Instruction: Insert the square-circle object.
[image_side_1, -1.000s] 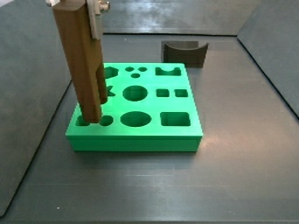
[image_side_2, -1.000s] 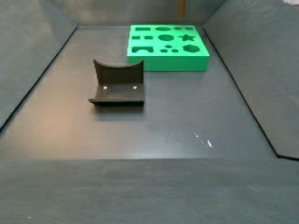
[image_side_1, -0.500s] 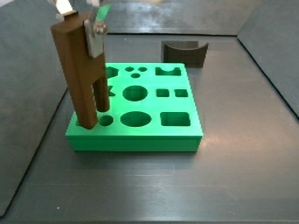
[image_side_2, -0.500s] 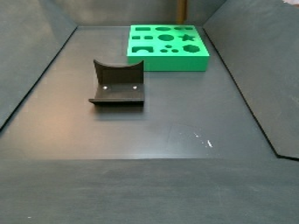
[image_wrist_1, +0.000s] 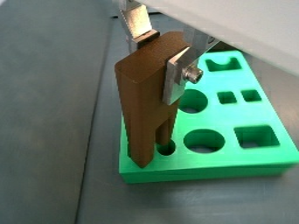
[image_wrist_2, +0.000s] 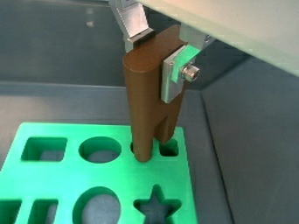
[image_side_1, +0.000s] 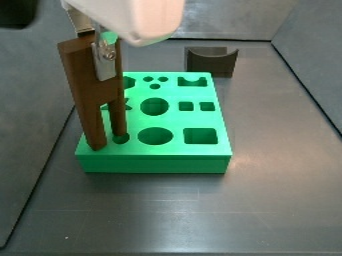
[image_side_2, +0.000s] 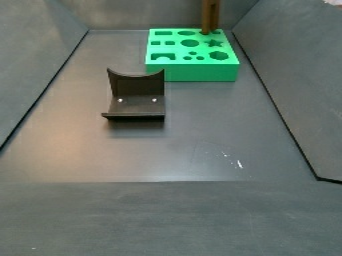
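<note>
The square-circle object (image_side_1: 88, 90) is a tall brown wooden bar with two long legs, held upright. My gripper (image_side_1: 96, 47) is shut on its upper end, as both wrist views show: gripper (image_wrist_1: 158, 52), gripper (image_wrist_2: 156, 51). The legs' lower ends are just above the holes at one corner of the green block (image_side_1: 174, 150). One leg is still above a small square hole (image_wrist_2: 169, 149), and I cannot tell how far. The bar (image_side_2: 209, 12) also shows at the far end of the green block (image_side_2: 191, 68); the gripper is out of that view.
The dark fixture (image_side_1: 210, 61) with a curved top stands on the floor behind the green block; it also shows in a side view (image_side_2: 134, 97). The block has several other holes, round, square and star-shaped. Grey walls bound the floor.
The gripper has moved down with the bar. The legs have dropped lower toward the block's corner holes. The fixture and the block have not moved.
</note>
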